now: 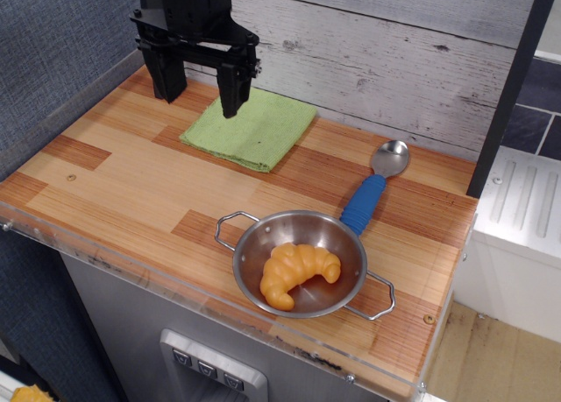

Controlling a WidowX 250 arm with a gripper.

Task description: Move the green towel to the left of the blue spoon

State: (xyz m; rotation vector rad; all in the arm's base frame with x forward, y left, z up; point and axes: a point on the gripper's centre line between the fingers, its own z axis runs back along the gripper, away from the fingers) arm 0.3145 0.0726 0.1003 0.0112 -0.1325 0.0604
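The green towel [254,128] lies flat and folded on the wooden counter near the back wall. The blue spoon [374,188] lies to its right, silver bowl end toward the wall, handle pointing at the steel bowl. My gripper [199,93] is black and hangs open over the towel's left corner, one finger [232,91] over the towel's back-left part, the other [166,80] left of it over bare wood. It holds nothing.
A steel bowl [302,264] with two wire handles holds an orange croissant [296,273] at the front of the counter. A grey plank wall [394,60] bounds the back. A blue wall [53,52] bounds the left. A clear acrylic lip runs along the front edge.
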